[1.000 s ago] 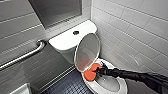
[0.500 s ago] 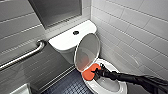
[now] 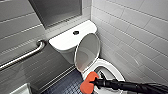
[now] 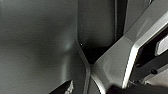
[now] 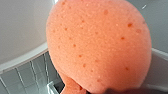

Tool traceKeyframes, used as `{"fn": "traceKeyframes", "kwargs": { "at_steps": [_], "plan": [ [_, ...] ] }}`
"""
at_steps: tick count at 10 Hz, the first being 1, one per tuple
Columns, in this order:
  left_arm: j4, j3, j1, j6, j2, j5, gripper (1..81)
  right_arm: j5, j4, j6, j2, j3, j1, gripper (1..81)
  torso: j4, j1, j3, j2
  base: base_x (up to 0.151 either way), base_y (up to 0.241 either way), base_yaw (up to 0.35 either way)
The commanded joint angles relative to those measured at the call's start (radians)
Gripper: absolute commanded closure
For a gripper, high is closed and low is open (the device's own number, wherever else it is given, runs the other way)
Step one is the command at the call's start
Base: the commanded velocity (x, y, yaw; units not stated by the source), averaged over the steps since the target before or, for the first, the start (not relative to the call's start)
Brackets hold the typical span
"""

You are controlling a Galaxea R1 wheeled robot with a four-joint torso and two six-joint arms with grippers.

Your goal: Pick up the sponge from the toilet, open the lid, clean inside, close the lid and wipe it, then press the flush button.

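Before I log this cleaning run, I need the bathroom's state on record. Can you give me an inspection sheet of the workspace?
Surface: toilet white and glossy, bowl uncovered; dark tiled floor beside it.
Job's things: lid raised, standing against the tank; sponge orange, at the bowl's left rim, contact cannot be told; flush button in the middle of the tank top.
Clutter: a white edge low in the head view, too cropped to identify.
Grippers: right pincer holds the sponge.
Cables: nothing seen.
Surroundings: white tiled wall beside the toilet, grab bar on the grey wall, recess above the tank.
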Motion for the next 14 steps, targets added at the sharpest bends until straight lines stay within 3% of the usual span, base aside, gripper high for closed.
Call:
{"fn": "traceKeyframes", "kwargs": {
  "at_steps": [1, 4, 6, 14],
  "plan": [
    [0.001, 0.029, 0.017, 0.006, -0.009, 0.076, 1.0, -0.072, -0.022, 0.006, -0.083, 0.092, 0.048, 81.1, 0.0, 0.0, 0.0, 0.0, 0.0, 0.0, 0.0],
    [0.002, 0.043, 0.017, 0.006, -0.021, 0.076, 1.0, -0.071, -0.026, 0.004, -0.16, 0.141, -0.017, 81.1, 0.0, 0.0, 0.0, 0.0, 0.0, 0.0, 0.0],
    [0.002, 0.043, 0.017, 0.006, -0.016, 0.076, 1.0, -0.05, -0.034, 0.004, -0.291, 0.247, -0.058, 81.1, 0.0, 0.0, 0.0, 0.0, 0.0, 0.0, 0.0],
    [0.005, 0.043, 0.015, 0.012, -0.021, 0.067, 1.0, 0.105, -0.074, 0.004, -0.65, 0.433, -0.317, 81.1, 0.0, 0.0, 0.0, 0.0, 0.0, 0.0, 0.0]
  ]
}}
